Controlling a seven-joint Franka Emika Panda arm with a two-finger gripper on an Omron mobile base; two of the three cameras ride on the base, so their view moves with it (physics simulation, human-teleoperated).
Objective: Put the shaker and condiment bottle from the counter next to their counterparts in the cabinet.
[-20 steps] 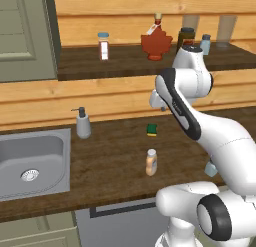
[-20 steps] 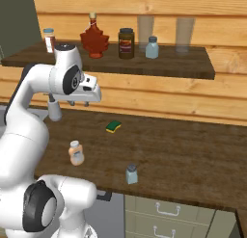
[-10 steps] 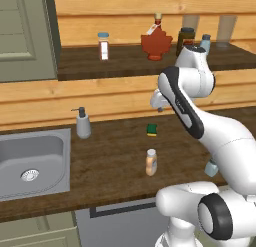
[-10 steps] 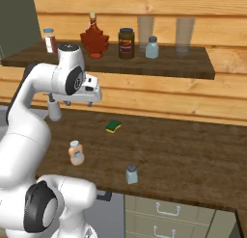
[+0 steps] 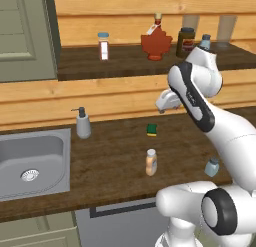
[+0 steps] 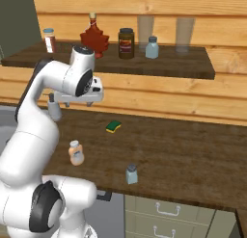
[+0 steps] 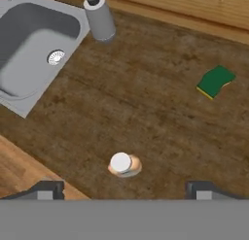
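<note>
The tan-orange condiment bottle point(image 5: 151, 162) point(image 6: 75, 152) point(image 7: 124, 164) stands upright on the counter point(image 5: 112, 153) point(image 6: 188, 152). The small blue-grey shaker point(image 5: 212, 167) point(image 6: 131, 174) stands near the counter's front edge. On the cabinet shelf point(image 5: 80, 62) point(image 6: 181, 64) are the counterparts: a red maple-leaf bottle point(image 5: 156, 41) point(image 6: 93, 38) and a matching shaker point(image 5: 205, 41) point(image 6: 152, 47). My gripper point(image 5: 164, 105) point(image 6: 72, 102) point(image 7: 125, 190) hangs well above the counter, pointing down over the condiment bottle. It is open, with nothing between its fingertips point(image 7: 47, 189).
A steel sink point(image 5: 30, 161) point(image 7: 34, 49) lies at the left with a grey soap dispenser point(image 5: 82, 124) point(image 7: 99, 20) beside it. A green sponge point(image 5: 152, 130) point(image 6: 114, 126) point(image 7: 216, 81) lies mid-counter. A clear jar point(image 5: 103, 45) and a dark jar point(image 5: 186, 41) point(image 6: 126, 43) share the shelf.
The jaws are still open and the arm's upper part has drifted slightly to the right. The bottle, shaker and shelf items stand as before.
</note>
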